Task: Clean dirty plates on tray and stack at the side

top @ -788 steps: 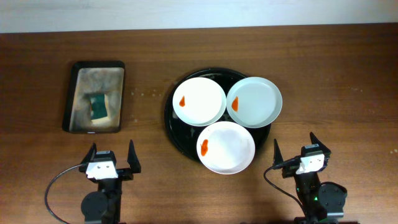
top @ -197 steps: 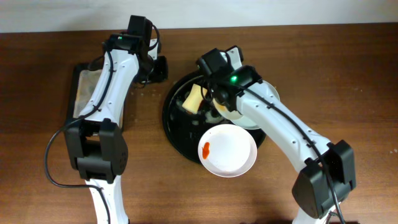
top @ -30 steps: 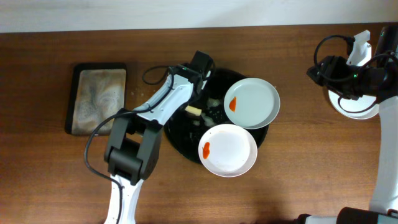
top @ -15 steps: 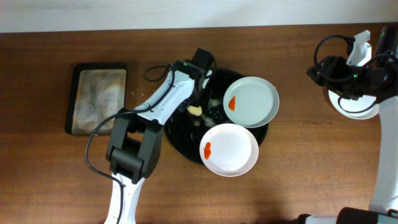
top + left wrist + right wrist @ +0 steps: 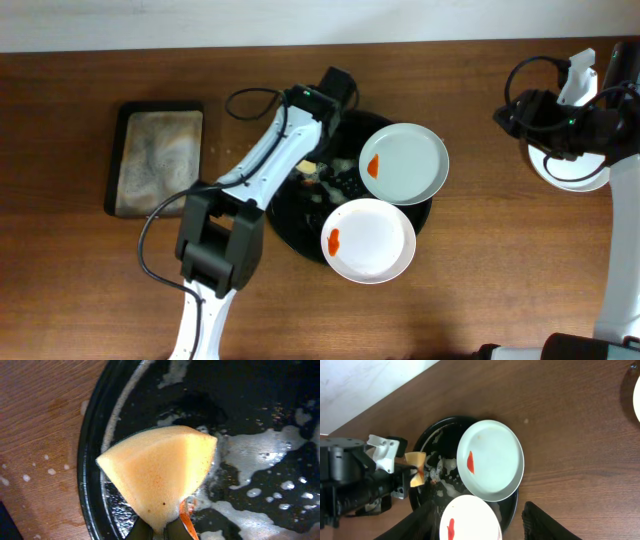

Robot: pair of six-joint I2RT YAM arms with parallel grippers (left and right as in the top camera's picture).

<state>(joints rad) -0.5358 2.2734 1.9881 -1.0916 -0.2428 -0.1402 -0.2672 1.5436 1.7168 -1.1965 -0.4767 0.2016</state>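
The black round tray (image 5: 290, 215) holds foam and two plates. The mint plate (image 5: 405, 163) and the white plate (image 5: 367, 240) each carry a red smear. A third plate (image 5: 575, 168) lies on the table at the far right, partly under my right arm (image 5: 560, 125). My left gripper (image 5: 156, 532) is shut on the yellow sponge (image 5: 160, 472) over the tray's (image 5: 90, 485) left part, with the sponge (image 5: 306, 166) beside the mint plate. My right gripper (image 5: 485, 525) hangs open and empty high above the table, looking down on the mint plate (image 5: 490, 460) and white plate (image 5: 470, 522).
A rectangular dark sponge tray (image 5: 155, 158) with suds sits at the left. White foam patches (image 5: 260, 455) cover the black tray's floor. Water drops speckle the wood (image 5: 30, 477) beside the rim. The wall edge runs along the table's far side.
My left gripper closed on the sponge in the rectangular tray and carried it over to the black round tray. The right arm rose and moved sideways.
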